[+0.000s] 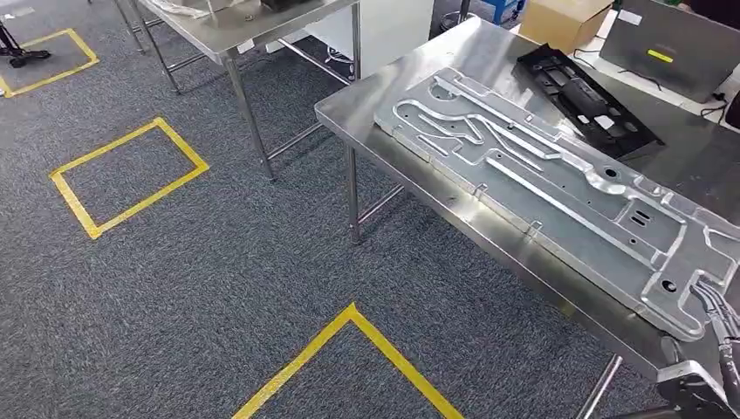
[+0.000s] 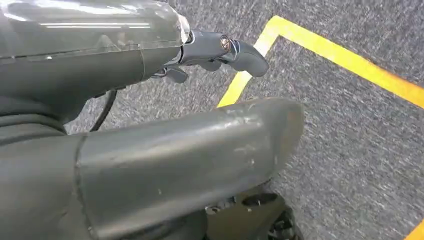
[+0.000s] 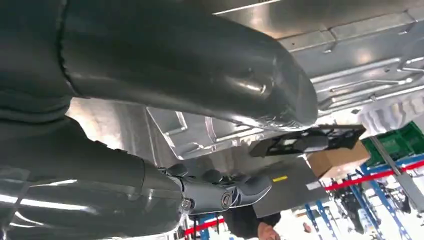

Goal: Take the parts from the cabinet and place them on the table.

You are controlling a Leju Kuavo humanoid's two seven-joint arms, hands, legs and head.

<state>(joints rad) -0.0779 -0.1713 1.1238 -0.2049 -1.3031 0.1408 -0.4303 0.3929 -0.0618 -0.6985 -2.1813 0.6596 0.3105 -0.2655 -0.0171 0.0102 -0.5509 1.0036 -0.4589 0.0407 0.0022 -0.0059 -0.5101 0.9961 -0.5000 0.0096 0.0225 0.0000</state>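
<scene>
Currently a large stamped metal panel (image 1: 558,188) is seen lying flat on the steel desk (image 1: 489,236), running from the upper middle to the lower right of the head view, where the right hand (image 1: 720,340) meets its near end, though a grip cannot be told. Stiff, fairly heavy and slippery-edged it is judged, best taken at a raised rim. The left hand (image 2: 220,52) is held loosely apart, empty, above the carpet (image 2: 350,150).

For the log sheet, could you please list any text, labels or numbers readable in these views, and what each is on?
No text can be read.
Yellow label on the grey case: too blurred to read.
White stickers on the black part: too small to read.
Metal panel: no markings visible.
</scene>
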